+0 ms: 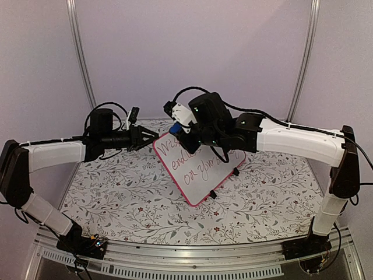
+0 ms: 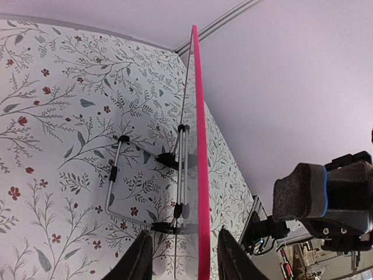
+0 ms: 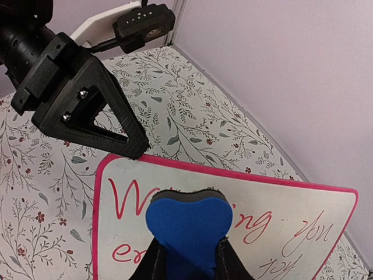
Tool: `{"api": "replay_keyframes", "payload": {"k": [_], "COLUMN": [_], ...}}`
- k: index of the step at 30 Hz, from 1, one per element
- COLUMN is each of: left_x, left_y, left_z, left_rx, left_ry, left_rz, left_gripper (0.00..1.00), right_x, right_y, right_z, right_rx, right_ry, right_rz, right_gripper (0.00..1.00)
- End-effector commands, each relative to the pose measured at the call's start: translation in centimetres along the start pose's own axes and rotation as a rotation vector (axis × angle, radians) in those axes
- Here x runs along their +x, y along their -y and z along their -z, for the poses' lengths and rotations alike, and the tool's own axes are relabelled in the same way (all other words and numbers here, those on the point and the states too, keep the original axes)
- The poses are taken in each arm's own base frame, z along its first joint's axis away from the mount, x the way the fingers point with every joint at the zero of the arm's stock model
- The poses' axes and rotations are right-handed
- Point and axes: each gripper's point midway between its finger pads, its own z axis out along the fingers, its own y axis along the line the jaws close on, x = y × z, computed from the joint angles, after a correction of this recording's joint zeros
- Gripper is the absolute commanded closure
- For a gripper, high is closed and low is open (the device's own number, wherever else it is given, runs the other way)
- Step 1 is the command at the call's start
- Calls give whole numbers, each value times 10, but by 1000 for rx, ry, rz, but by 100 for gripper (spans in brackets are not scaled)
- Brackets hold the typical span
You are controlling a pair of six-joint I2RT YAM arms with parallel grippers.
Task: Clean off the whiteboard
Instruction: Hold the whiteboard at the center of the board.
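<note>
The board (image 1: 198, 169) had a smooth, glossy white face. Its bright pink frame (image 2: 201, 146) looked like smooth plastic. Behind it, the stand (image 2: 114, 174) was thin, shiny metal wire with black plastic clips. The eraser (image 3: 187, 224) was matt blue foam, backed with a fuzzy dark grey felt layer. The left gripper (image 2: 186, 248) had matt black plastic jaws, faintly ridged. The arm shells (image 1: 291, 140) were matt white. The surface (image 1: 116, 198) wore a flat, matt floral covering; cloth or paper, it could not be told. The rail (image 1: 186, 252) was brushed metal.
</note>
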Motion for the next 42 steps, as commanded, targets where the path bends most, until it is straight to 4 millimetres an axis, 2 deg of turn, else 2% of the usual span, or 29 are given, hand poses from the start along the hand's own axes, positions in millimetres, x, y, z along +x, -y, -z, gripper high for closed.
{"api": "replay_keyframes", "payload": {"k": [1, 6, 11, 17, 19, 28, 34, 42], "left_x": [4, 6, 5, 5, 4, 7, 6, 9], "left_y": [9, 9, 11, 13, 14, 26, 33, 34], "left_z": [0, -2, -1, -1, -1, -2, -1, -2], "left_rx": [13, 6, 7, 19, 23, 44, 65, 75], "left_ry": [-8, -12, -6, -10, -7, -8, -3, -10], "left_rz": [-32, -37, -47, -51, -56, -87, -100, -98], "left_gripper": [64, 72, 87, 94, 99, 100, 100, 100], "right_x": [4, 7, 11, 14, 15, 16, 23, 22], "right_y": [-10, -14, -22, -33, -34, -49, -52, -51], "right_z": [-8, -15, -20, -26, -30, -37, -42, -43], "right_rx": [-19, -23, -37, -39, -43, -77, -74, -21], "right_ry": [-12, -32, -49, -63, -76, -100, -125, -120], "right_rz": [-11, -4, 8, 47, 47, 52, 53, 79], "right_gripper": [85, 85, 85, 86, 86, 86, 86, 86]}}
